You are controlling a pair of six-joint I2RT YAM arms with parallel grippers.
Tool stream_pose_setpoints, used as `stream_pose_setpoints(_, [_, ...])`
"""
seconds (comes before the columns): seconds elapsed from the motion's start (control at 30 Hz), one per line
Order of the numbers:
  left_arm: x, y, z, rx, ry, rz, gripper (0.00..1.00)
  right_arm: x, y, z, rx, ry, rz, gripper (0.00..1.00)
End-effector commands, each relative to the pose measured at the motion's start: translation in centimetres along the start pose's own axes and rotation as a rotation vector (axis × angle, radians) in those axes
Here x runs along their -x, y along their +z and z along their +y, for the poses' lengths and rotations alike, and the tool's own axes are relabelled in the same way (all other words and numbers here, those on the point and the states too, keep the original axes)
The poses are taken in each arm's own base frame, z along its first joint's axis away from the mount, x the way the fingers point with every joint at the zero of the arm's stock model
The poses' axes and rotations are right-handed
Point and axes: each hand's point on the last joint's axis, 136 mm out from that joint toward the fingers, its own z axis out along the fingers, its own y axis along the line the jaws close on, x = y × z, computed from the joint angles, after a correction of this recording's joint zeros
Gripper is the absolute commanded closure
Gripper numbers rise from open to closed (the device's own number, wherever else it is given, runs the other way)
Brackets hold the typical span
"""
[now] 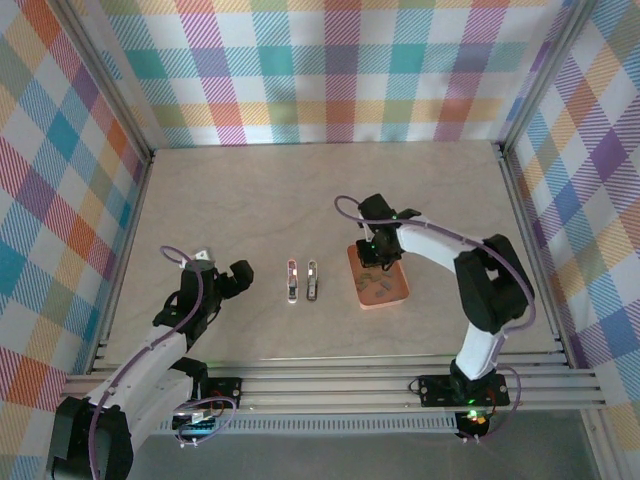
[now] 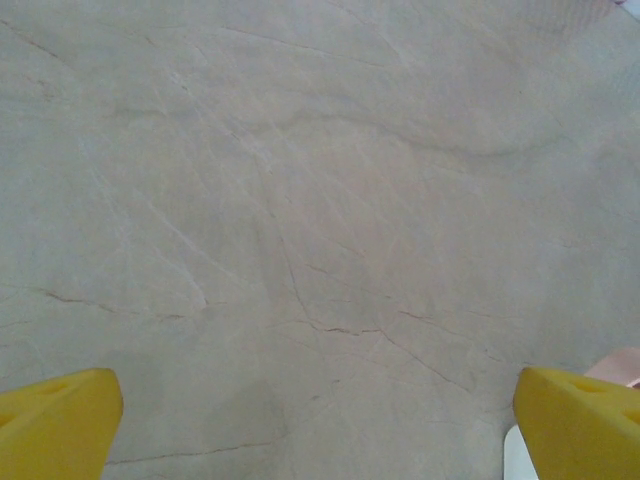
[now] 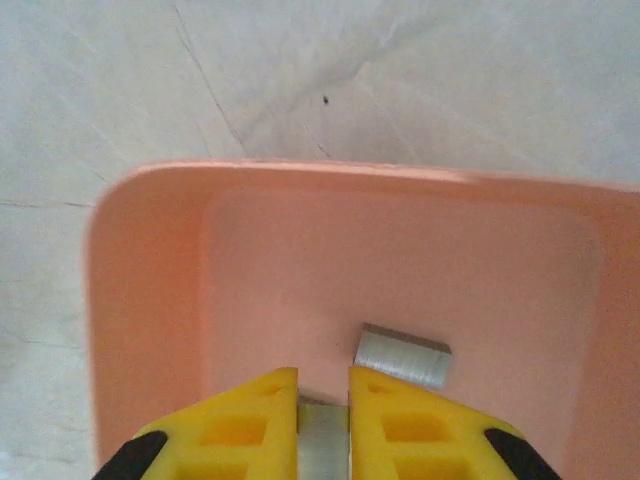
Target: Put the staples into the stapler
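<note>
Your right fingers (image 3: 288,402) pinch a staple strip (image 3: 323,445) in the salmon tray (image 3: 150,280) (a second strip (image 3: 402,358) lies just beside). Your left fingers (image 2: 60,425) stand spread, and the stapler (image 1: 313,281) lies left of the tray.

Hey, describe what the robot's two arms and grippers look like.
The left arm and right arm are white tubes with bulky black joints, each trailed by a thin purple cable. The left gripper and right gripper have bright yellow wedge-shaped fingers; the right pair shows moulded pockets and black backing.
</note>
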Motion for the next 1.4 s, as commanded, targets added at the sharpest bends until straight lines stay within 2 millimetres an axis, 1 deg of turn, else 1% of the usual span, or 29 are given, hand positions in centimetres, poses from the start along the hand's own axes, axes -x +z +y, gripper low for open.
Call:
stream_pose_setpoints(0.0, [1.9,-0.2,-1.2,-0.045,0.025,-0.054,0.0,1.7,-2.2,0.4,0.016,0.05,-0.126,0.83])
stream_pose_setpoints(0.13, [2.2,0.2,-1.6,-0.063,0.049,-0.068,0.0,1.9,-3.9,0.5,-0.005,0.071,-0.199,0.83])
stream_pose_setpoints(0.27, [1.7,1.0,-1.4,-0.07,0.053,-0.07,0.0,2.3,-5.4,1.6,-0.019,0.081,-0.289,0.82])
stream_pose_setpoints(0.33, [1.3,1.4,-1.2,-0.077,0.054,-0.075,0.0,2.2,-5.8,2.2,-0.046,0.086,-0.319,0.82])
stream_pose_setpoints(0.47, [0.4,2.2,-0.8,-0.082,0.068,-0.073,0.0,1.5,-6.7,4.2,-0.08,0.108,-0.373,0.82])
stream_pose_setpoints(0.57, [0.5,2.6,-0.7,-0.072,0.087,-0.076,0.0,0.7,-7.2,5.7,-0.097,0.137,-0.405,0.82])
stream_pose_setpoints(0.63, [0.6,2.9,-1.0,-0.085,0.096,-0.077,0.0,0.0,-7.3,6.8,-0.103,0.153,-0.419,0.82])
stream_pose_setpoints(0.83, [0.5,4.0,-1.6,-0.097,0.104,-0.048,0.0,-1.5,-6.9,10.0,-0.107,0.19,-0.419,0.82])
stream_pose_setpoints(0.97, [0.2,4.2,-2.1,-0.118,0.071,-0.038,0.0,-1.8,-5.9,12.4,-0.092,0.215,-0.396,0.82])
stream_pose_setpoints(1.1, [-0.3,4.1,-2.2,-0.101,0.085,-0.031,0.0,-1.6,-4.4,14.7,-0.049,0.23,-0.359,0.82])
stream_pose_setpoints(1.27, [-0.3,4.0,-2.0,-0.079,0.099,-0.041,0.0,-2.0,-3.0,15.6,-0.058,0.246,-0.302,0.83])
stream_pose_setpoints(1.37, [-0.4,4.0,-2.2,-0.081,0.113,-0.046,0.0,-2.4,-2.2,16.0,-0.047,0.262,-0.279,0.82])
